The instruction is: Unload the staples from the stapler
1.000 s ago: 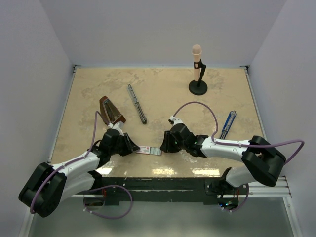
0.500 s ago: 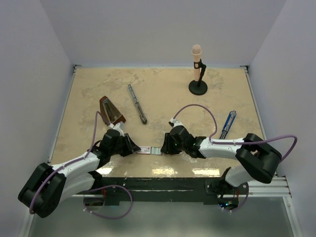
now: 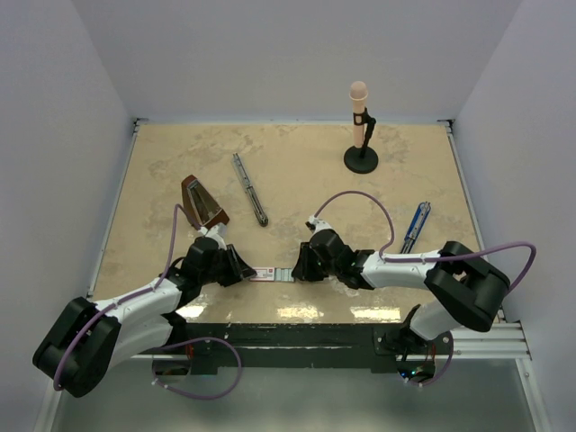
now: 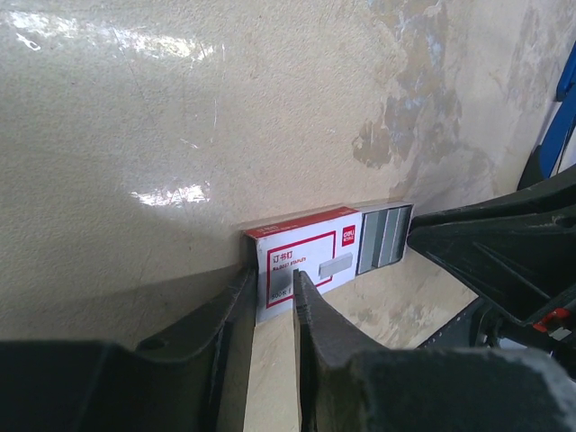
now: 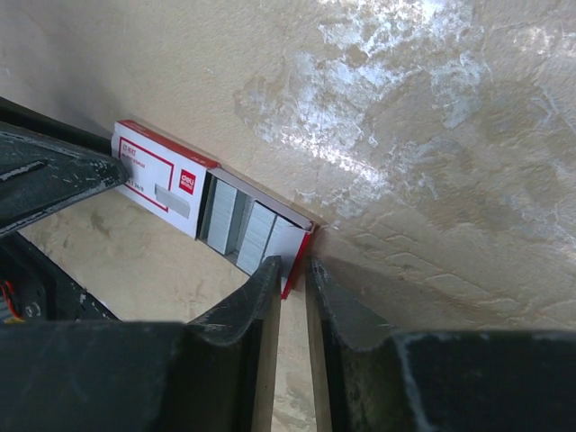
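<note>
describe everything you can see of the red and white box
The box is small, flat cardboard by its look, a white sleeve with red borders and printed label. It lies flat on the table near the front edge, slid partly open, its red-edged tray showing rows of silvery staples. The left end effector pinches the sleeve end; the right end effector is closing at the tray end.

- Top view: bright, even light from overhead. White glare patches sit along the near edge of the desk (image 3: 297,162), and shadows under the arms are soft and short.
- Left wrist view: glare streaks the glossy desk. The left fingers (image 4: 211,324) are dark and blurred, while the red-and-white box (image 4: 306,247) is sharp.
- Right wrist view: mottled glare on the desk. The right fingers (image 5: 238,310) are out of focus and cast a soft shadow.
</note>
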`<state>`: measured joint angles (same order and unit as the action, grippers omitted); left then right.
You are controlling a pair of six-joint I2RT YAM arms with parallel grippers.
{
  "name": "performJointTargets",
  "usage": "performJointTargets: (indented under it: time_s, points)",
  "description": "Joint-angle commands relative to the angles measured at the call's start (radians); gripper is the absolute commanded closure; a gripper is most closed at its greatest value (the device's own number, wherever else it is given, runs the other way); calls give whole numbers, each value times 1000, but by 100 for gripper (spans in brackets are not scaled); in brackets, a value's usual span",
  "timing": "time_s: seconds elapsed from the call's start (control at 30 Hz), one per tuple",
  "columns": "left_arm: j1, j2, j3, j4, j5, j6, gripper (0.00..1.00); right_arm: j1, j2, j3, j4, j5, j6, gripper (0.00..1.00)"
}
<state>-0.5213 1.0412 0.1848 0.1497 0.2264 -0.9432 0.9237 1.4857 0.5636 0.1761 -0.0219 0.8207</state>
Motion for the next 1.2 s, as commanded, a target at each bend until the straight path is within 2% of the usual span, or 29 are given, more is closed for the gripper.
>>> performJointTargets:
  time_s: [0.0,0.4,1.17]
  points:
    - [-9,5,-8,42,13,-9,73,1,15,-10,63,-19,11,81]
    - [-14,5,-11,51,16,-14,74,3,38,-13,102,-32,18,87]
    - [-28,28,-7,96,28,-46,73,50,93,16,172,-10,80,88]
